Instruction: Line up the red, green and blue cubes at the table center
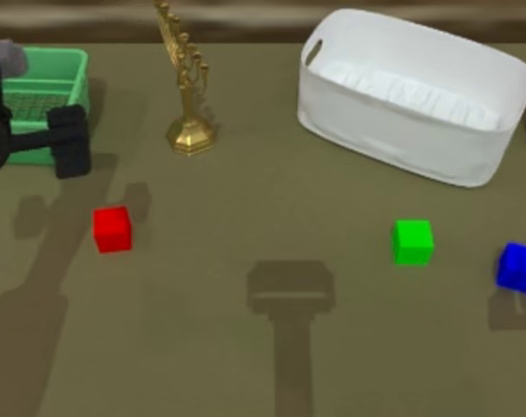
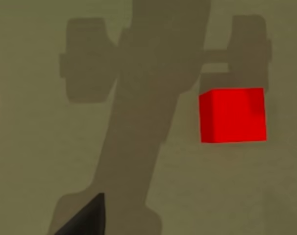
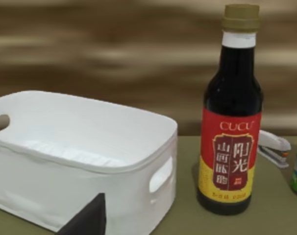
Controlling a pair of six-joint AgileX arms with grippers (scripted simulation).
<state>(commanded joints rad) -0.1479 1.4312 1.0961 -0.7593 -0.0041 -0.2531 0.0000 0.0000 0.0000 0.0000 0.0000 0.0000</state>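
The left gripper (image 1: 70, 143) is hanging above the far left part of the table (image 1: 246, 347), in front of a green slatted basket (image 1: 50, 78) that is sitting at the far left corner; whether its fingers are wide or narrow cannot be told, since the top view shows only a dark bulk and the left wrist view shows just one dark fingertip (image 2: 87, 218) at the frame's edge. It is holding nothing that can be seen. The red cube (image 1: 112, 228) is lying flat on the table toward the near side of that gripper, apart from it, in the left half; in the left wrist view the cube (image 2: 232, 115) is sitting beside the arm's shadow. The right gripper is not showing in the top view, and its own wrist view catches only a dark fingertip (image 3: 87, 218), so its opening cannot be told either. The green cube (image 1: 412, 241) is resting in the right half of the table, and the blue cube (image 1: 517, 266) is lying near it, close to the right edge, the two not touching. Behind them a white handled bin (image 1: 410, 95) is standing along the far edge, with a golden candelabrum (image 1: 187, 82) between it and the basket. The right wrist view is showing a dark vinegar bottle (image 3: 232, 122) upright beside the bin, and a stapler (image 3: 273, 148) behind the bottle.
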